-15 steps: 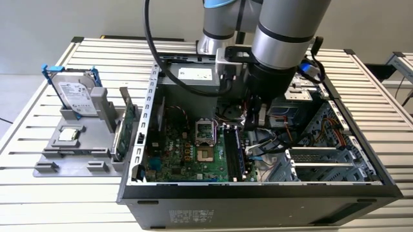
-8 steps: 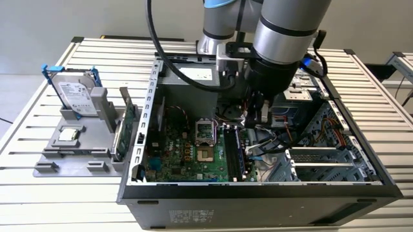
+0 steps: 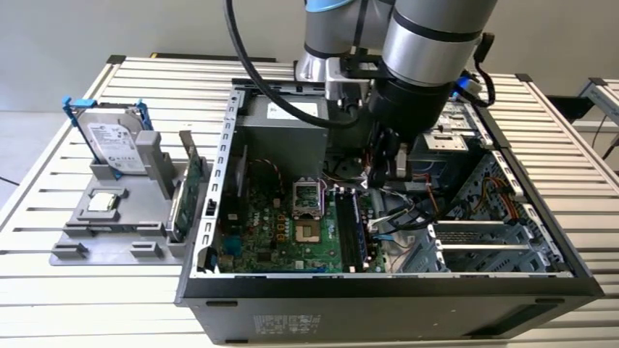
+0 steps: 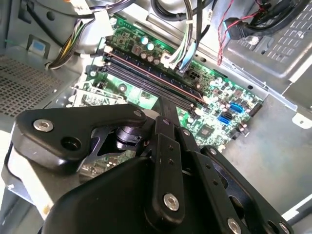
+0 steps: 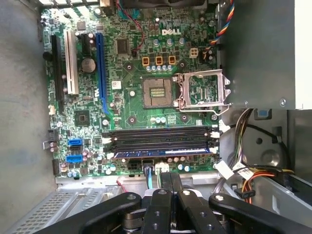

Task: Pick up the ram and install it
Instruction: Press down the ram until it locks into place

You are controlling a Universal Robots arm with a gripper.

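Observation:
The ram [image 5: 161, 153] is a thin bluish stick lying in the outermost of the black memory slots [image 5: 156, 136] on the green motherboard [image 5: 131, 68]; whether it is fully seated I cannot tell. In the exterior view it shows as a dark strip [image 3: 361, 228] inside the open computer case. My gripper [image 5: 169, 176] hovers just beyond that edge of the board, its two black fingers pressed together with nothing between them. In the second wrist view the gripper [image 4: 168, 105] hangs above the slots. The exterior view puts the gripper [image 3: 387, 177] high inside the case, beside cables.
An open CPU socket [image 5: 160, 92] sits mid-board. Cable bundles [image 3: 416, 214] and drive cages crowd the exterior view's right, and the power supply [image 3: 290, 123] stands behind. Outside the case, a grey holder [image 3: 116, 225] carries a hard drive [image 3: 111, 141] and a green expansion card [image 3: 188, 188].

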